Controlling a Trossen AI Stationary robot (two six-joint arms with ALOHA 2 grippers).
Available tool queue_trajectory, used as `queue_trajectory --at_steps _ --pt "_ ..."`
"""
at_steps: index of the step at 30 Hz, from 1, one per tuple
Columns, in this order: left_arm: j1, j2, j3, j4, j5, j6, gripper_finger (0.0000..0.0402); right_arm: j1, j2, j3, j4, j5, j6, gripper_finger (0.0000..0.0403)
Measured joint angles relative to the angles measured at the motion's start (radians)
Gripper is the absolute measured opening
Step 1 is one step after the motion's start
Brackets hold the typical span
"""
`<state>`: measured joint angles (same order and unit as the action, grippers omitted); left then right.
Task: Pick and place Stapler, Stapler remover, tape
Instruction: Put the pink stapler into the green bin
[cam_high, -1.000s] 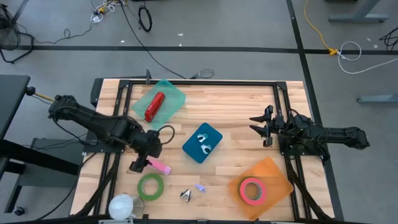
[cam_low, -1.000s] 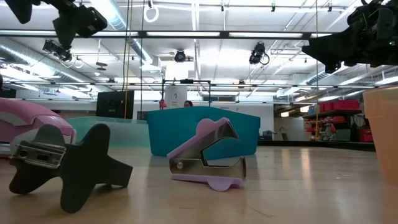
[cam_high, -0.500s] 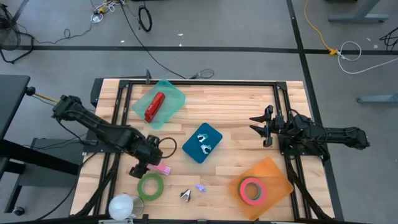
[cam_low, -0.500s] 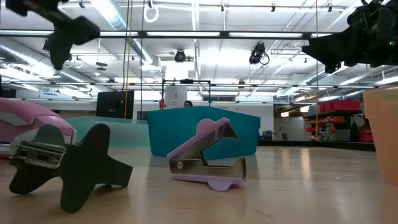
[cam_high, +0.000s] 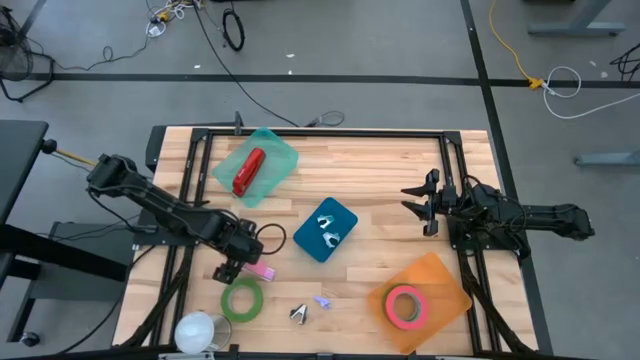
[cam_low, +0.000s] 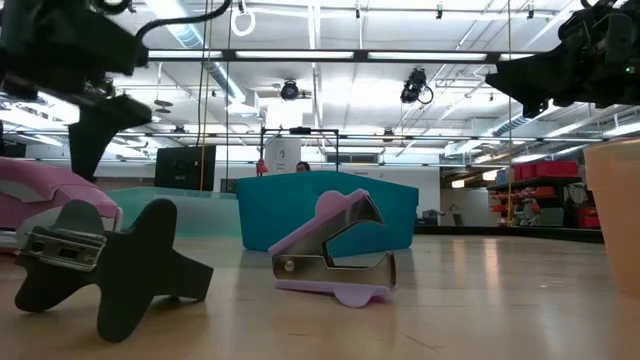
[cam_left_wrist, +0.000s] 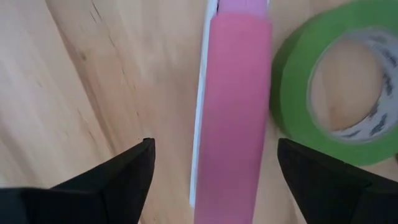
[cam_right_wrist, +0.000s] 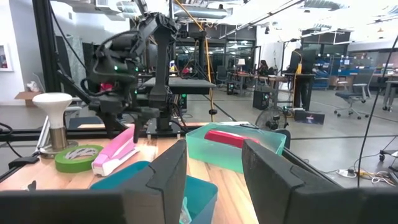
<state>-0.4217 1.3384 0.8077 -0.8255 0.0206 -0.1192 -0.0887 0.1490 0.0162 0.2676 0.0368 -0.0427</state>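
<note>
A pink stapler (cam_left_wrist: 233, 112) lies flat on the wooden table beside a green roll of tape (cam_left_wrist: 298, 81). My left gripper (cam_left_wrist: 211, 149) points down over the stapler, open, with one finger on each side of it and a gap to both. In the high view that gripper (cam_high: 232, 268) is at the table's near left, with the green tape (cam_high: 242, 299) just nearer. A black staple remover (cam_high: 299, 314) and a purple one (cam_high: 322, 299) lie near the front edge. My right gripper (cam_high: 425, 203) waits open at the right, held level above the table.
A green tray (cam_high: 270, 150) holds a red stapler (cam_high: 248, 172) at the far left. A blue tray (cam_high: 345, 215) at the middle holds staple removers. An orange tray (cam_high: 440, 275) at the near right holds pink tape (cam_high: 405, 305). A white lamp (cam_high: 200, 330) stands at the near left corner.
My left gripper has come down toward the pink stapler, tipping to point more steeply down, and now stands low over it. The stapler and the other things have stayed where they were.
</note>
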Motion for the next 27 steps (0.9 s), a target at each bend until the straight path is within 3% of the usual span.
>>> queue_trajectory --at_steps 8,27 --pt "0.026 0.003 -0.065 -0.005 0.006 -0.005 0.0323 0.000 0.000 0.000 0.000 0.000 0.000 0.0155" --pt "0.039 0.003 -0.064 0.032 0.081 0.001 0.0205 0.000 0.000 0.000 0.000 0.000 0.000 0.0155"
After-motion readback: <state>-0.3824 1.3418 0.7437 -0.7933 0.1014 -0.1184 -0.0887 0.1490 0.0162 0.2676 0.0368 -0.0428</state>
